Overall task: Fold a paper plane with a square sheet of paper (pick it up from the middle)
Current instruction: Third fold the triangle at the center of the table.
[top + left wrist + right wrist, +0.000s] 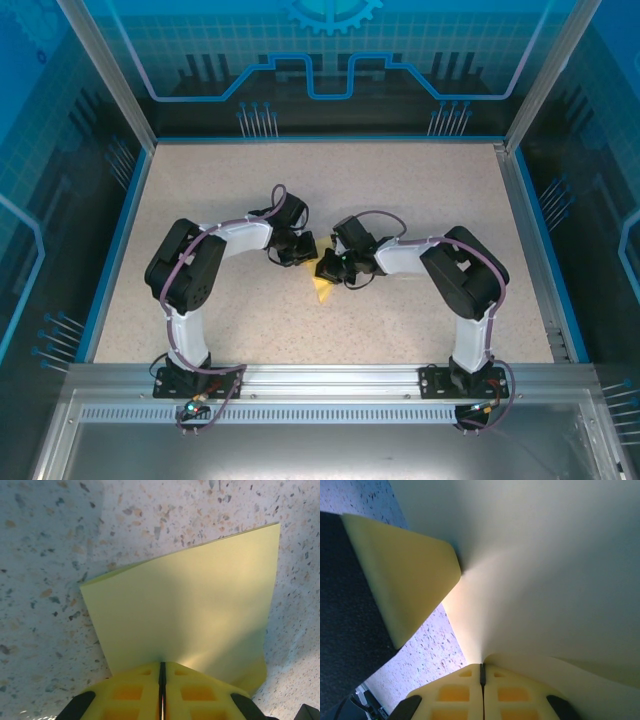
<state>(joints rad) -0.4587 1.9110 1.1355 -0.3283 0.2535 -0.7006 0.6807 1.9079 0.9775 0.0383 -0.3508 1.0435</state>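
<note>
The square sheet of paper point(322, 289) is bright yellow and lies between both grippers on the middle of the table. My left gripper point(162, 667) is shut on its near edge; beyond the fingers the sheet point(190, 610) spreads out flat, with a doubled edge at the top left. My right gripper point(481, 667) is shut on another part of the sheet point(545, 580), which curves up over its fingers. One yellow finger point(405, 580) of the left gripper pinches the paper at the left of the right wrist view. From above, the left gripper point(304, 252) and right gripper point(327, 268) almost touch. The paper plane is not finished yet.
The speckled table point(420, 200) is bordered by a blue rim point(120, 230) and metal corner posts. An aluminium rail point(330, 380) with both arm bases runs along the near edge. The two arms arch inward from either side.
</note>
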